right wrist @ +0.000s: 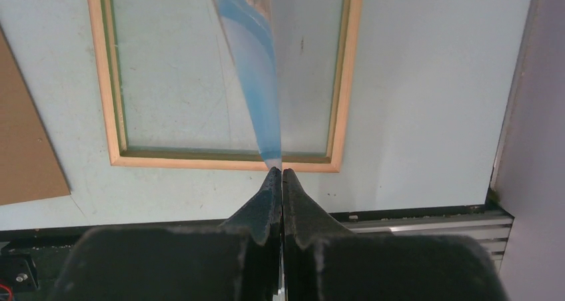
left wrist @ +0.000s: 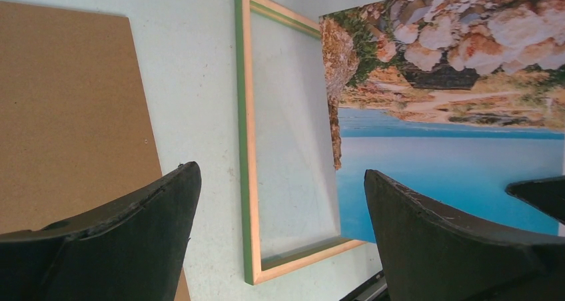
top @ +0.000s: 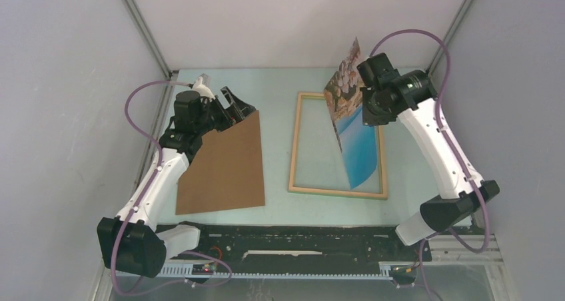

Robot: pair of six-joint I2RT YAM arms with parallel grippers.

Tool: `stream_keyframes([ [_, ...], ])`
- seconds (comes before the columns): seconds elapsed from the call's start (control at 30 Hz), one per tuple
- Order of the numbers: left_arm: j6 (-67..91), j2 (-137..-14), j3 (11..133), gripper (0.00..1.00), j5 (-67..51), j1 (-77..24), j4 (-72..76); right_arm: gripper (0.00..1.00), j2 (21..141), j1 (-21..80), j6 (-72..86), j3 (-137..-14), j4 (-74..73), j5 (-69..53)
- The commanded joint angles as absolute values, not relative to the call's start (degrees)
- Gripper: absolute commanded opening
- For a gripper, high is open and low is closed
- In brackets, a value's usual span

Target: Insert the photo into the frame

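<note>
At the right gripper [right wrist: 280, 171], the fingers are seen pressed together, clamped on one edge of the photo [right wrist: 256, 68]. The photo is held on edge and tilted, with the rocky cliffs end away from the arm bases and the blue water end nearer them. Its printed face is turned towards the left arm. The photo is positioned over the opening of the frame [top: 293, 161], nearer the right rail; contact with the frame cannot be told.

The frame is laid flat on the table [top: 276, 114], light wood face up, with green noted along its edge.

The left gripper [left wrist: 280, 171] is spread wide with nothing between the fingers. It is held high above the far corner of a brown board [top: 223, 168], which is laid flat left of the frame and apart from it.
</note>
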State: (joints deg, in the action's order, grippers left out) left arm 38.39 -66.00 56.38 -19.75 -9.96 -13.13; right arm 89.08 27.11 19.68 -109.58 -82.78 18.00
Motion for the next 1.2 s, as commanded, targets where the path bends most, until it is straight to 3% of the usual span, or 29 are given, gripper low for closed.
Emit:
stream_keyframes([
  [0.0,37.5,-66.0,58.0,1.0,-20.5,-10.3,-12.3,0.0,83.5,24.9,19.2,-110.1,-84.6,19.8],
  [0.3,38.0,-66.1,57.8,1.0,-21.2,-10.4,-12.0,0.0,80.0,20.6,17.3,-108.6,-86.5,20.1],
  [0.57,38.1,-66.2,57.7,1.0,-21.3,-10.4,-11.9,0.0,82.2,23.6,19.6,-106.7,-87.2,20.1],
  [0.77,38.1,-66.4,57.7,1.0,-21.5,-10.4,-11.9,0.0,88.8,29.7,23.5,-105.9,-86.1,20.7],
  [1.17,38.3,-66.3,57.8,1.0,-21.8,-10.4,-11.8,0.0,107.1,38.0,27.9,-119.1,-88.6,23.1],
])
